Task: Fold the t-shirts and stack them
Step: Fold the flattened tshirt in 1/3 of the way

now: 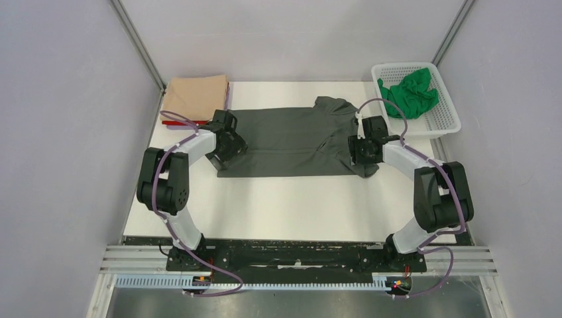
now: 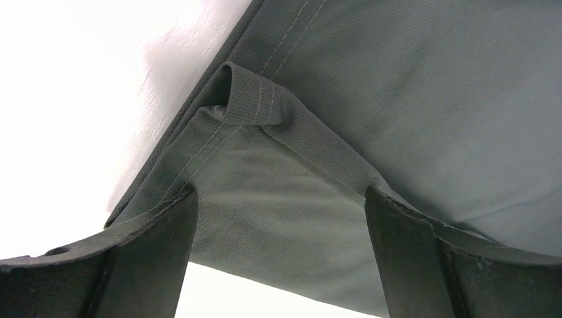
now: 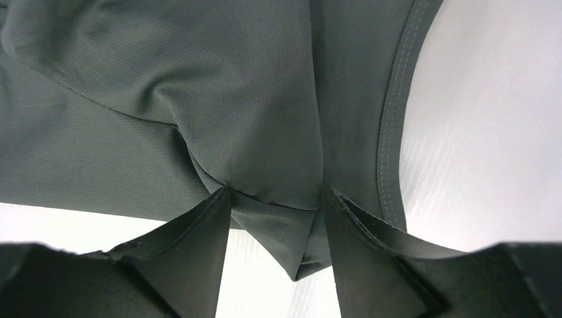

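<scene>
Only wrist views tell | left claw (image 2: pixel 280 192) wide on dark grey t-shirt (image 2: pixel 411 99) | right claw (image 3: pixel 275 195) closing on it

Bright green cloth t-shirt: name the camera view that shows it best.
Top external: only there does the bright green cloth t-shirt appear, crumpled inside the white plastic mesh basket, far right. Both wrist views show none of it, only the dark grey cloth t-shirt.
</scene>
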Motion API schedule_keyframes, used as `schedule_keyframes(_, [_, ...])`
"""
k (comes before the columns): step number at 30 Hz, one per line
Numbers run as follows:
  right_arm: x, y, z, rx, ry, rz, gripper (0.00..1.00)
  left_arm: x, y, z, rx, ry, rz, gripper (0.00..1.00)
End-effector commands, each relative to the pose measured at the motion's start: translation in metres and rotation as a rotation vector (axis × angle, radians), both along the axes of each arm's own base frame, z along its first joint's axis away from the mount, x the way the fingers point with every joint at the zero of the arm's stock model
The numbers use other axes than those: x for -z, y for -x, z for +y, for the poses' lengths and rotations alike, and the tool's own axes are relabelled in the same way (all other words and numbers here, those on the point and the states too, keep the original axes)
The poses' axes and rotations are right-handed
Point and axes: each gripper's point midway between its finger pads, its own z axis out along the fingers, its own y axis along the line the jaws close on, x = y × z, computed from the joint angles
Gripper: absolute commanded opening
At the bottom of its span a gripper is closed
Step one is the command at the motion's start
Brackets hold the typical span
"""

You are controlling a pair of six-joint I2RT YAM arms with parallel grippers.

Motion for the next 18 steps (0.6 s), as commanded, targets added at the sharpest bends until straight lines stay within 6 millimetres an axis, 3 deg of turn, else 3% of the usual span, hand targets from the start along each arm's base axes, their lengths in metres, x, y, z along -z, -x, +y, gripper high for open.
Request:
schedule_keyframes(1, [0.001,-0.006,0.002,0.002,-0.013,0.001,0.56,0.005,-0.002,0.006,0.031,-0.045,-0.014,1.0])
schedule_keyframes(3, [0.005,-0.005,-0.007,0.014,0.035,0.002,0.55,0.009,0.0,0.007,0.03,-0.05,-0.005,1.0])
schedule_keyframes(5, [0.009,-0.005,-0.011,0.022,0.058,0.014,0.48,0.011,0.0,0.007,0.03,-0.052,0.001,1.0])
schedule_keyframes(8, [0.008,-0.007,-0.007,0.01,0.042,0.009,0.26,0.014,0.001,0.007,0.032,-0.051,0.011,1.0])
schedule_keyframes(11, [-0.001,-0.013,-0.007,0.005,0.039,-0.02,0.13,0.014,0.001,0.009,0.027,-0.063,0.012,1.0])
schedule_keyframes(18, [-0.022,-0.026,-0.025,-0.124,0.207,-0.035,0.09,0.017,0.009,0.019,0.018,-0.115,0.044,1.0])
